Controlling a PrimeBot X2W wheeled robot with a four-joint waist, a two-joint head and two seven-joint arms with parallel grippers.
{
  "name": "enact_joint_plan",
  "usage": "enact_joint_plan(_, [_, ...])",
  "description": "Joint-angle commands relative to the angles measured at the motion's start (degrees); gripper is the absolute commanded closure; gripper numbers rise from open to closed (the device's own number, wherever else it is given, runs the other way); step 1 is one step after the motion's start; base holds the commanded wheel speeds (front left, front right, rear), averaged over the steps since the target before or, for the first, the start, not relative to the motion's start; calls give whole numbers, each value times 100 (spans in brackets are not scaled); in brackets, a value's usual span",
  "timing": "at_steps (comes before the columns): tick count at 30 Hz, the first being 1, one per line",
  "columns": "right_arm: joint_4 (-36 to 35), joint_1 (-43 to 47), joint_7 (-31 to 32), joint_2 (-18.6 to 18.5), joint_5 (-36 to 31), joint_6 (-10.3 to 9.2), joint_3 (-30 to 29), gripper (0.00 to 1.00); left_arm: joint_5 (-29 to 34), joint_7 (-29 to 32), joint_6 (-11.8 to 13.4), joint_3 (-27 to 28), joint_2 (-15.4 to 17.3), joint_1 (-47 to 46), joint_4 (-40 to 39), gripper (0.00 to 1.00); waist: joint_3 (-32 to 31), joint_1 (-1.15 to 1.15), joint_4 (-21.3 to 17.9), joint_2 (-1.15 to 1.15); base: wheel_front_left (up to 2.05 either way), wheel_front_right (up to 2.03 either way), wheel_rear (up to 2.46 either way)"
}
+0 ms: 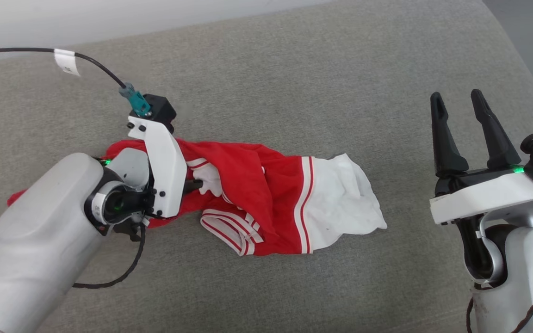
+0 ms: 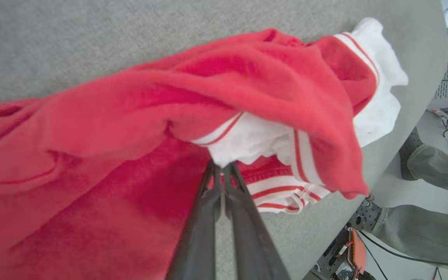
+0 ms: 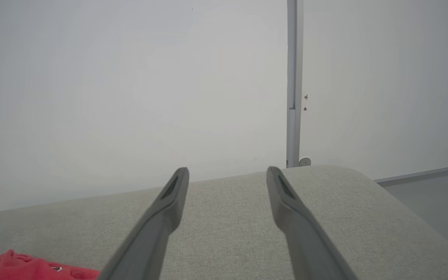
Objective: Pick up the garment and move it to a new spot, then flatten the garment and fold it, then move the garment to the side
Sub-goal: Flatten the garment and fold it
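1. Reaching in from the lower L of the head view, the L arm [image 1: 40, 240] lies w/ its wrist over the garment's L end. A black cable [image 1: 100, 67] w/ a white tag runs to a teal plug [image 1: 134, 99] on the wrist cam.
2. L gripper [image 1: 199, 183]: clenched. In the L wrist view its fingers are pressed together [image 2: 221, 167], tips pinching a white fold of the garment just by the red-striped trim.
3. Garment [image 1: 257, 185]: crumpled heap on the grey fabric surface [image 1: 294, 69], L of centre in the head view. The red body is bunched [image 2: 130, 116] and one red fold is draped over the pinched white bit. Striped hem at the near side, and a white sleeve [image 1: 345, 199] spread out at the R end. No lettering visible.
4. Bare grey fabric lies betw. the sleeve & the R arm, which are well apart.
5. R gripper [image 1: 457, 99]: released, lower R of the head view, fingers pointing up & spread wide [image 3: 228, 173], nothing betw. them. R wrist view looks across the surface to a pale wall [image 3: 130, 77], w/ a bit of red cloth [image 3: 21, 268] at its bottom L corner.
6. Far R of the L wrist view: a person's legs [image 2: 422, 233] in olive trousers stand beside the surface edge, cables nearby.
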Motion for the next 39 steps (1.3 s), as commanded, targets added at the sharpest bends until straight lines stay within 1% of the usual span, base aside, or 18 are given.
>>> enact_joint_plan(1, [2, -19, -7, 0, -51, 0, -16, 0, -26, -9, 40, 42, 47, 6, -70, 100, -29, 0, 51, 0, 0, 0, 0])
enact_joint_plan(5, [-22, 49, 30, -1, -87, 0, -81, 0, -106, -66, 151, 194, 202, 41, -365, 100, -86, 0, 197, 0, 0, 0, 0])
enact_joint_plan(8, [-44, 97, 69, -1, -120, 0, -161, 0, -165, -98, 302, 315, 359, 125, -691, 100, -132, 0, 345, 0, 0, 0, 0])
enact_joint_plan(14, [-98, 134, 167, -1, -234, 0, -291, 0, -242, -263, 649, 606, 897, 368, -1405, 100, -233, 0, 658, 0, 0, 0, 0])
enact_joint_plan(19, [-137, 161, 260, 0, -313, 0, -340, 0, -150, -424, 943, 816, 1445, 647, -1844, 100, -300, 0, 886, 0, 0, 0, 0])
enact_joint_plan(20, [-137, 161, 260, 0, -313, 0, -340, 0, -150, -424, 943, 816, 1445, 647, -1844, 100, -300, 0, 886, 0, 0, 0, 0])
enact_joint_plan(24, [-158, 174, 325, -1, -331, 0, -332, 0, -52, -585, 1189, 946, 1897, 930, -2050, 100, -336, 0, 1009, 0, 0, 0, 0])
enact_joint_plan(28, [-180, 191, 369, 0, -360, 0, -339, 0, 0, -740, 1353, 995, 2217, 1252, -2078, 100, -340, 0, 1104, 0, 0, 0, 0])
enact_joint_plan(31, [-184, 188, 391, -2, -359, 0, -332, 0, -103, -878, 1399, 1065, 2286, 1441, -1973, 100, -330, 0, 1145, 0, 0, 0, 0])
enact_joint_plan(35, [-170, 151, 418, -2, -345, 0, -306, 0, -128, -1056, 1296, 1119, 2295, 1524, -1811, 100, -318, 0, 1148, 0, 0, 0, 0])
enact_joint_plan(36, [-166, 145, 422, -1, -348, 0, -299, 0, -104, -1080, 1264, 1119, 2286, 1490, -1820, 100, -317, 0, 1142, 0, 0, 0, 0])
enact_joint_plan(39, [-164, 159, 441, -2, -366, 0, -302, 0, -166, -1050, 1153, 1143, 2123, 1284, -1992, 100, -330, 0, 1134, 0, 0, 0, 0])
